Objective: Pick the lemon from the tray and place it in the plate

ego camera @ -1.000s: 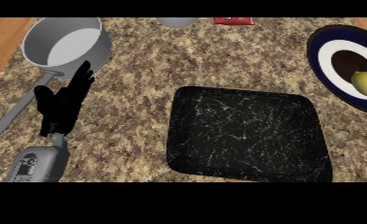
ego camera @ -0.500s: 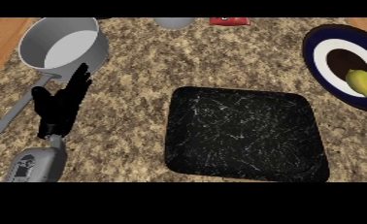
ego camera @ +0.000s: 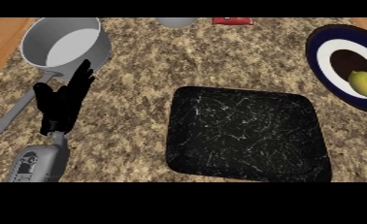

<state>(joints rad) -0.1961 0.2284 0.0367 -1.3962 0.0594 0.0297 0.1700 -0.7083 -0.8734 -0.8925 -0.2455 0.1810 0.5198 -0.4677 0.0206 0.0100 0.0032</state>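
The yellow lemon [ego camera: 359,82] lies in the dark-rimmed plate [ego camera: 324,56] at the right edge, partly cut off by the view. The black marbled tray [ego camera: 243,136] sits in the middle with nothing on it. My left hand [ego camera: 63,103] rests open at the left, fingers straight and pointing up toward the pot. No right hand shows in the view.
A grey saucepan [ego camera: 64,43] stands at the upper left, its handle running down to the left edge past my left hand. A grey bowl [ego camera: 176,22] and a red object [ego camera: 232,20] sit at the far edge. Wooden counter edge shows at top left.
The view has shifted slightly, so the plate with the lemon sits a little further right than just before. The left hand keeps its pose.
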